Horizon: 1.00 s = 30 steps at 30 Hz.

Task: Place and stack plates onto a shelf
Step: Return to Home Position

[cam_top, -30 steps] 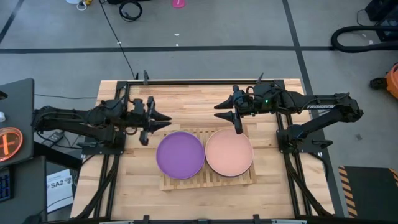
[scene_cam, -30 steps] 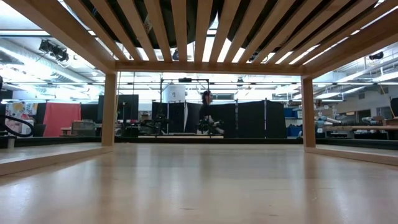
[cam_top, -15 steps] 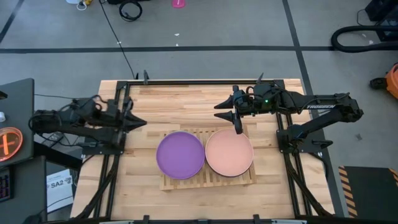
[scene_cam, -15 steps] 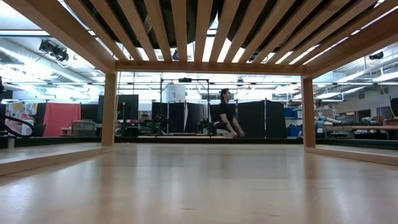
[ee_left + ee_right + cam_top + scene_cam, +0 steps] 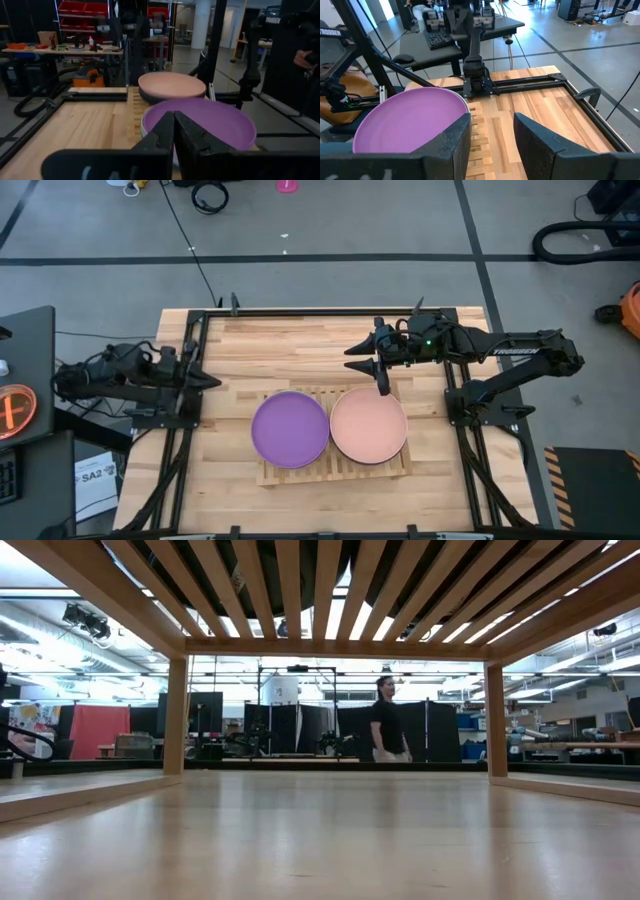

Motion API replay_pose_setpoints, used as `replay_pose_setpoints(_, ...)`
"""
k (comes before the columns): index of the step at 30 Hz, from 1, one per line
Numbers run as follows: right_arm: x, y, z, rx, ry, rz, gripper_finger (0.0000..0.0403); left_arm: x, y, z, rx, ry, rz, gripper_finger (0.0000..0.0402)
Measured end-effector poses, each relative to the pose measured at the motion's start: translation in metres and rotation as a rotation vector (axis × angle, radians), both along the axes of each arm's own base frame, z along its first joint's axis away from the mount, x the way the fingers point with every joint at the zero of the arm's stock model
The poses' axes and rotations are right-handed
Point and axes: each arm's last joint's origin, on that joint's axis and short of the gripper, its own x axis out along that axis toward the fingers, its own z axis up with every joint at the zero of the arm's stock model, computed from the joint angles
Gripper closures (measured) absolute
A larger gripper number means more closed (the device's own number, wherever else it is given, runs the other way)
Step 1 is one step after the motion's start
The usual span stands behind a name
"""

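A purple plate (image 5: 290, 429) and a salmon pink plate (image 5: 369, 425) lie side by side on the light wooden slatted shelf (image 5: 335, 471), each on top of other plates. The left wrist view shows a pale rim under the purple plate (image 5: 200, 122) and a dark plate under the pink plate (image 5: 171, 85). My left gripper (image 5: 208, 380) is shut and empty at the table's left edge, pointing toward the plates (image 5: 174, 131). My right gripper (image 5: 350, 360) is open and empty above the table just beyond the pink plate's far edge (image 5: 492, 131).
The low view looks under the shelf's slats (image 5: 300, 590) and along bare tabletop (image 5: 320, 840). A person (image 5: 386, 725) walks in the room beyond the table. Bare wood (image 5: 290, 345) lies beyond the shelf.
My left gripper has drawn back from near the purple plate toward the table's left edge. My right arm and both plates have kept still. The person in the room behind has walked to the right.
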Motion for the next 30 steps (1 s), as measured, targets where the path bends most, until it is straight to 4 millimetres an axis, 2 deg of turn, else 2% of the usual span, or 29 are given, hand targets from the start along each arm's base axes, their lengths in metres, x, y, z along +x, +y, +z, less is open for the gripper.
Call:
replay_pose_setpoints(8,0.0,0.0,0.0,0.0,0.0,0.0,0.0249,0.001,0.0,-0.036,-0.015,-0.047,-0.001,0.0392)
replay_pose_setpoints(17,0.0,0.0,0.0,-0.001,0.0,-0.001,0.0249,-0.001,-0.002,-0.064,-0.016,-0.104,-0.079,0.039)
replay_pose_setpoints(30,0.0,0.0,0.0,-0.001,0.001,-0.001,0.0249,0.02,-0.005,-0.103,-0.021,-0.075,-0.08,0.0389)
